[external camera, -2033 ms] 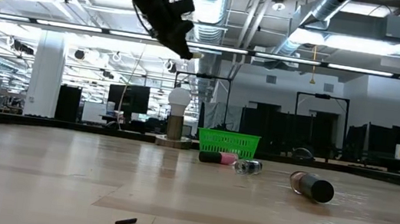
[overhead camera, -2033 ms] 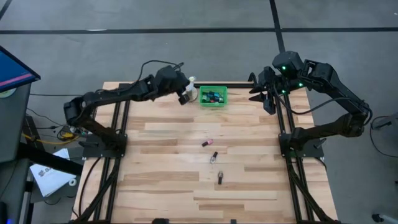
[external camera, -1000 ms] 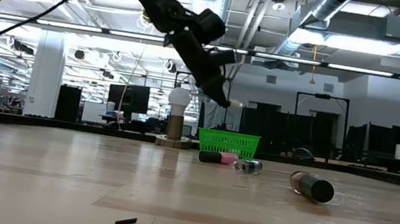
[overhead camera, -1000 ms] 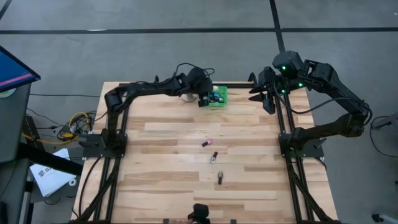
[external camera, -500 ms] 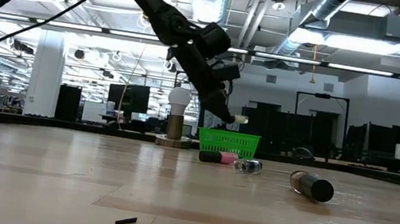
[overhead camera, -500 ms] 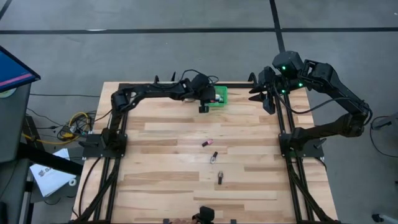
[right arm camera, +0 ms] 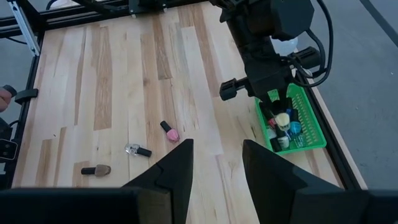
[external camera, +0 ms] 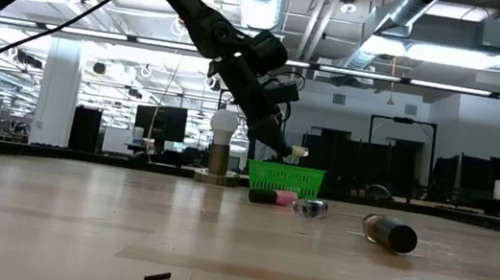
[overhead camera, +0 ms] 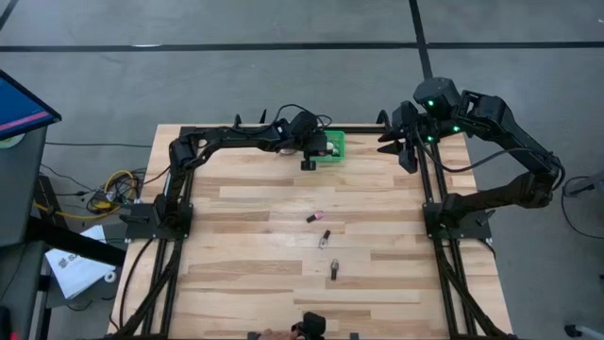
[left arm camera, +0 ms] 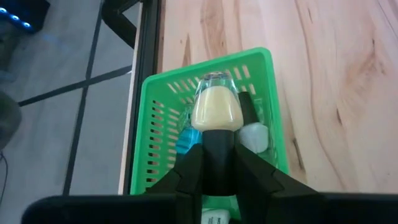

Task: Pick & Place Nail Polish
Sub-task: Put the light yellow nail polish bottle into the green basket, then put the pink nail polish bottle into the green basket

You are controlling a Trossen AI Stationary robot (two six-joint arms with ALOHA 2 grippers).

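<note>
My left gripper is at the table's far edge, over the green basket, shut on a nail polish bottle with a cream body and a dark cap. The basket holds several bottles, among them a blue one and a pale one. Three bottles lie on the table's middle: a pink one, a clear one and a brown one. My right gripper is open and empty at the far right, above the table. My left gripper pinches the bottle's dark cap between its two fingers. The fingers slant down from the table's left, along the bottle. The cream body sticks out past the fingertips, clear above the basket's rim.
A white dome-topped object on a round base stands just left of the basket. A small dark piece lies near the table's front edge. A person's hand and a dark object show at the near edge.
My left gripper, still shut on the cream bottle, has gone a little toward the table's right edge and down toward the green basket, then held still over it. The bottle now hangs closer above the basket's rim.
</note>
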